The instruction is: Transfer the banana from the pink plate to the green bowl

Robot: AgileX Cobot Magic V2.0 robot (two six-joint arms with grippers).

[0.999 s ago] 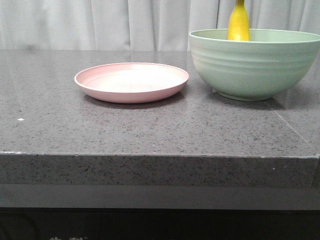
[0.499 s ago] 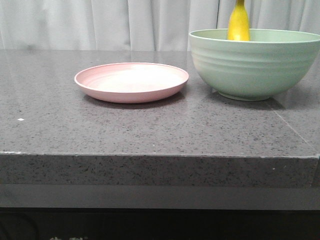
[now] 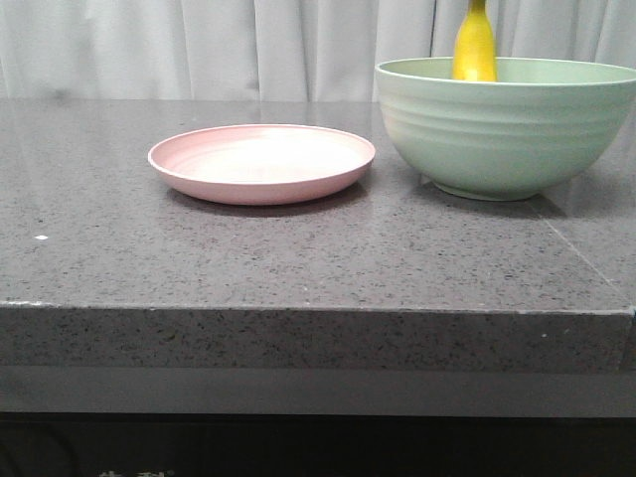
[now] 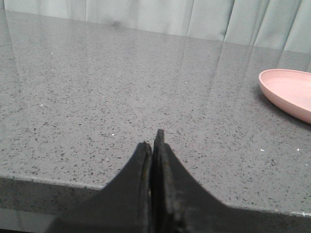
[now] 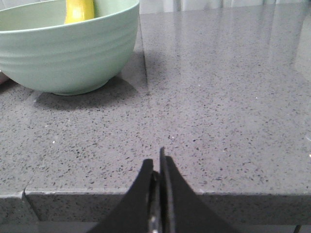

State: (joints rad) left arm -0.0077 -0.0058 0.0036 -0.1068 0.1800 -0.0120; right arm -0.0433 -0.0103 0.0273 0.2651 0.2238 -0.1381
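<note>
The banana (image 3: 474,45) is seen standing inside the green bowl (image 3: 507,129) (its lower end hidden), beside the bare pink plate (image 3: 261,162) on the grey bench (image 3: 298,258). Left hand (image 4: 152,145) and right hand (image 5: 156,162) are pressed closed, holding nothing.

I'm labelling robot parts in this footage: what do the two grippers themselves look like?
Only the fingertips show, in the wrist views. The left gripper has two matte black fingers tapering from a broad base to thin tips. The right gripper looks the same: black, smooth, blade-like. No cables, markings or arm links are visible.
</note>
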